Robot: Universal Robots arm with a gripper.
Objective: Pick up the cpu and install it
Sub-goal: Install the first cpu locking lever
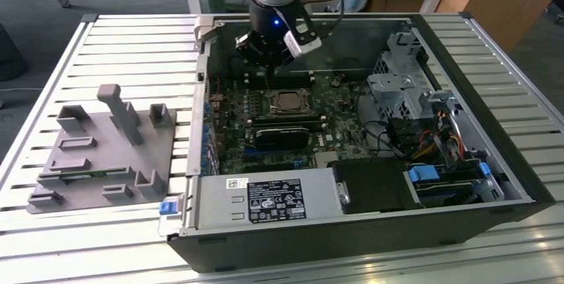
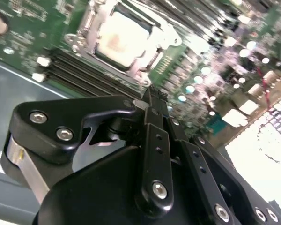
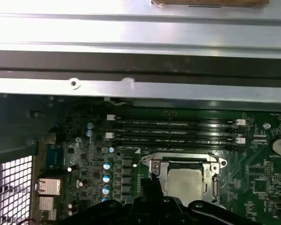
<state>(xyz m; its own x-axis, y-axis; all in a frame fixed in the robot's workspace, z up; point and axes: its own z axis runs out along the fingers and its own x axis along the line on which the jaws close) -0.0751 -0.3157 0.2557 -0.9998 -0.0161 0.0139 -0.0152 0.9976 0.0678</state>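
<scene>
The cpu [image 1: 286, 101] lies seated in its socket [image 3: 155, 166] while the tool [image 2: 149, 105], fingers together and empty, hangs just above it, placement apparently complete.

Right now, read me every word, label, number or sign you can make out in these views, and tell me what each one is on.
Nothing can be read as text.
Black label on the power supply: white print and symbols, too small to read.
White sticker above the black label: too small to read.
cpu top in the second wrist view: faint mark, blurred.
Motherboard printing in the first wrist view: blurred, unreadable.
</scene>
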